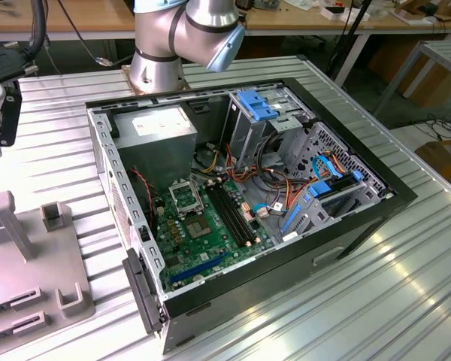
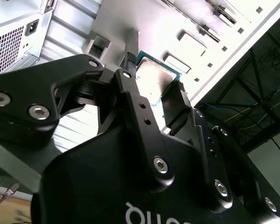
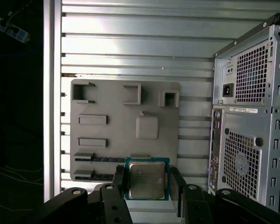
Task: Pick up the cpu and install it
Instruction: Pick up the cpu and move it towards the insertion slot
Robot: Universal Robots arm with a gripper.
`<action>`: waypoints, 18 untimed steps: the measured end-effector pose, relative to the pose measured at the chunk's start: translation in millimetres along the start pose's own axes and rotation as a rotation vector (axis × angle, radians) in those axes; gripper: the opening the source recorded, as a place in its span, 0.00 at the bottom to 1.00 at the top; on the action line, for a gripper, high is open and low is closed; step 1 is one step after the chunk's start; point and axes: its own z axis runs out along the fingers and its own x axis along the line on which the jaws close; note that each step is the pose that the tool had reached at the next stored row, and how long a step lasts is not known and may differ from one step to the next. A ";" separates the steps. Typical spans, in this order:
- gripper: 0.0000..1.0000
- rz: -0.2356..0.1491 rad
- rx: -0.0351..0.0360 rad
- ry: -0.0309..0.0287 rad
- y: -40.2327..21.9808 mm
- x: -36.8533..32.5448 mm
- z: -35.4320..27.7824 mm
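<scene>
One cpu (image 3: 147,182) here, pinched by its edges between the two fingers (image 3: 119,181) of the gripper (image 3: 148,175). In the first wrist view its silver top faces the camera, with the green rim showing all round. It's held up off the ribbed bench (image 3: 130,46), seen against the edge of one grey fixture plate (image 3: 112,154) with three upright brackets, two bars and one square pad. One open PC case (image 1: 338,252) sits just beside the plate, with one green motherboard (image 1: 210,244) and one silver-framed socket (image 1: 184,197) inside.

A robotics lab: ribbed aluminium table (image 1: 376,301); opened computer case (image 1: 301,259); cluttered wooden benches (image 1: 60,15) behind.
</scene>
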 end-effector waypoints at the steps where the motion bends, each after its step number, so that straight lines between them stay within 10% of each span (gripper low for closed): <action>1: 0.47 0.000 0.0000 0.0000 0.0 -0.8 0.0; 18: 0.47 0.000 0.0001 -0.0001 -0.5 -14.5 -0.3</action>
